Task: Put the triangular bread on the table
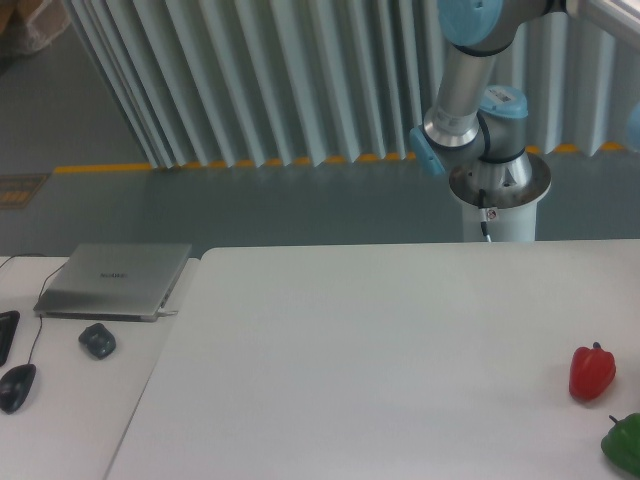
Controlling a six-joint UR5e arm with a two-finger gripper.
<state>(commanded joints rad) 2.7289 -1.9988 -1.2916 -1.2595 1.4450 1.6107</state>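
Peppers: 2, red pepper (592, 372), green pepper (624, 444) | laptop (115, 280): 1 | mice: 2

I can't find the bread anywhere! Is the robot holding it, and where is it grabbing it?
That cannot be told: the gripper is out of view. Only the arm's base shows, and no bread appears on the table.

Light: even, cool, diffuse.
Shadows: faint, soft beneath the red pepper (592, 372).
Glare: none on the table (380, 350).
Focus: slightly soft, low resolution throughout.

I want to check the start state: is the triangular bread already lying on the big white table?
No, the table carries only a red pepper and a green pepper.
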